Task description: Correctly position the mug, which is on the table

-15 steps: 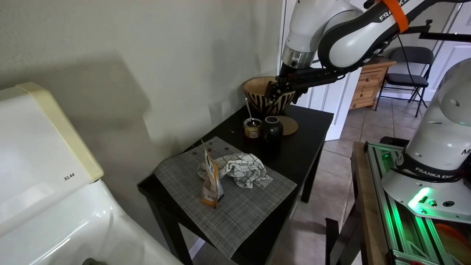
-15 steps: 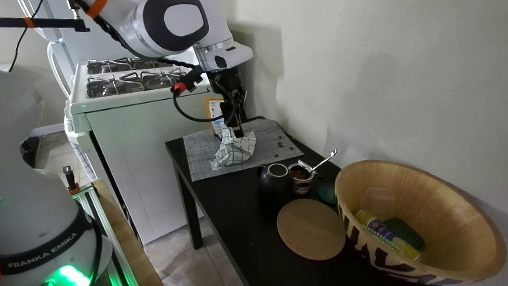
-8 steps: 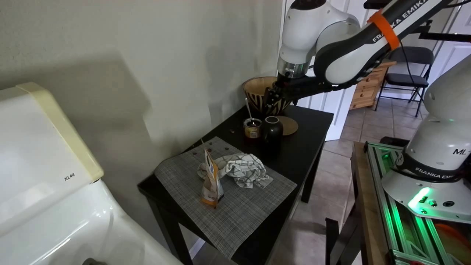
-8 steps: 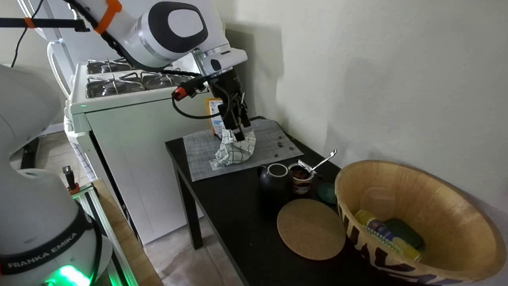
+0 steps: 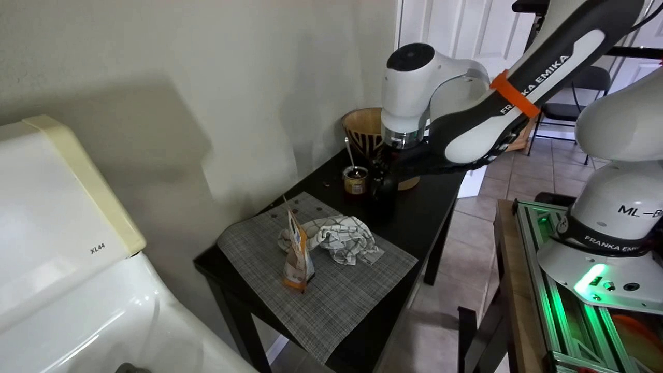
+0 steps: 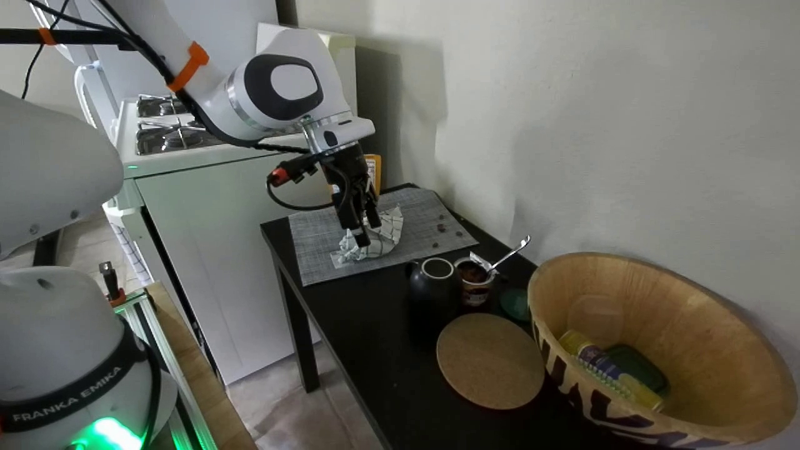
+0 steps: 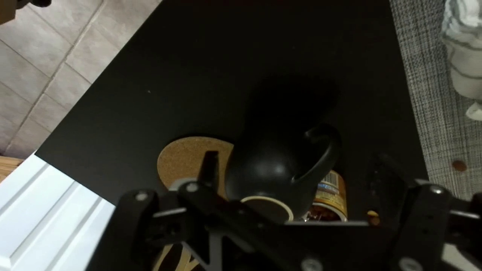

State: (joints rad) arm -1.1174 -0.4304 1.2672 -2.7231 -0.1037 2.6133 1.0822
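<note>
The dark mug (image 6: 433, 300) stands upside down on the black table (image 6: 375, 356), its pale base ring facing up. In the wrist view the mug (image 7: 269, 165) lies between the finger lines, handle to the right. My gripper (image 6: 369, 231) is open and empty, above and apart from the mug. In the wrist view its fingers (image 7: 299, 173) are wide apart, one left of the mug and one right of the handle. In an exterior view the gripper (image 5: 383, 173) covers most of the mug, and the two dark shapes are hard to separate.
An open jar (image 6: 476, 287) with a spoon stands right beside the mug. A round cork disc (image 6: 490, 362) and the large wooden bowl (image 6: 737, 375) are near it. A grey placemat (image 5: 357, 295) holds a crumpled cloth (image 5: 342, 238) and an upright bag (image 5: 297, 259). A wall runs behind.
My gripper has moved down toward the table and now overlaps the mug in an exterior view. The mug, jar, disc and cloth have not moved.
</note>
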